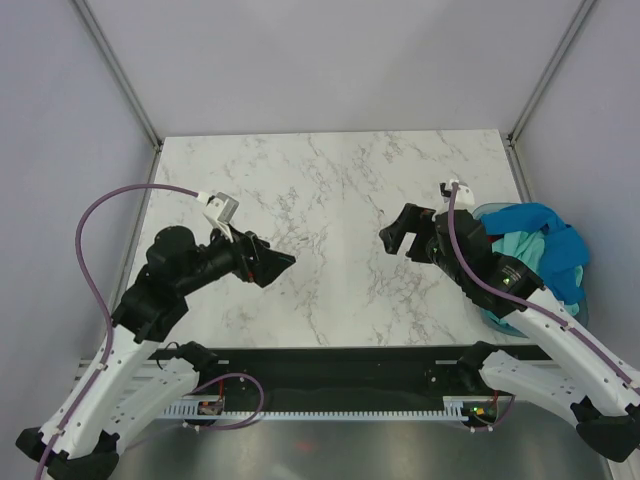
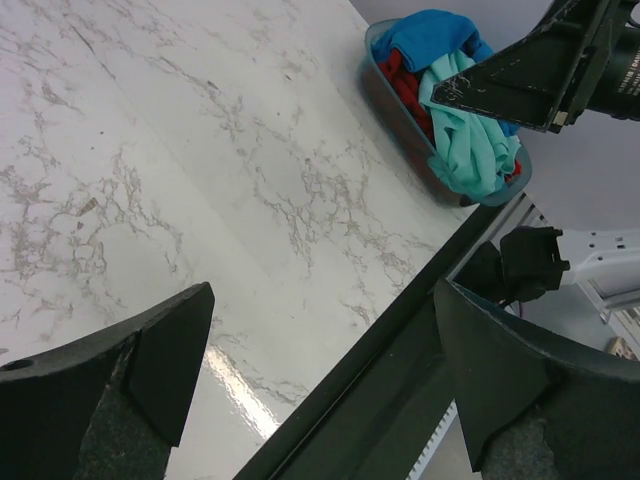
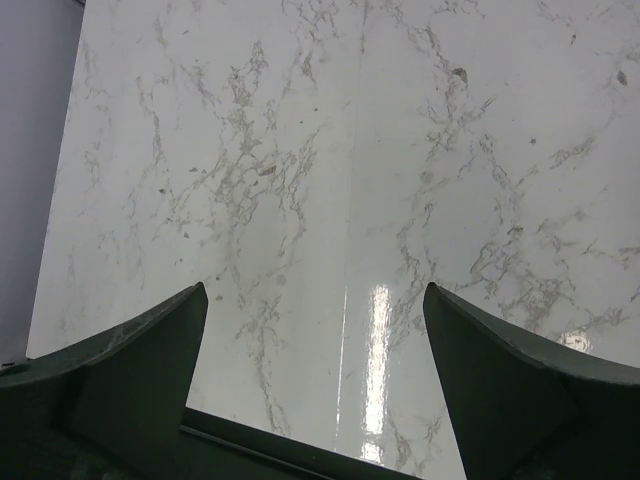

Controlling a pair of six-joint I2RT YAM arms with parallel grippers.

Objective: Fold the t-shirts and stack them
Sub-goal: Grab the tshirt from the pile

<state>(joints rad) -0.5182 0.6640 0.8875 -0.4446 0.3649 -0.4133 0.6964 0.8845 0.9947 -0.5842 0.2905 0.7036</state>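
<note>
T-shirts (image 1: 530,240) lie crumpled together in the basket (image 2: 366,50) at the right edge of the table (image 1: 330,190): blue shirt (image 2: 435,30), mint-teal shirt (image 2: 470,140), red shirt (image 2: 400,85). The left gripper (image 1: 285,263) and the right gripper (image 1: 390,240) both hang over the marble, jaws spread wide, holding nothing.

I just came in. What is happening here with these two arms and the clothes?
Nothing is being handled at this moment. The left gripper and the right gripper both hover open and empty over the marble table. The blue t-shirt, the mint-teal t-shirt and the red t-shirt lie bunched together in the plastic basket at the table's right edge, beside the right arm. No shirt is taken out or folded yet.
</note>
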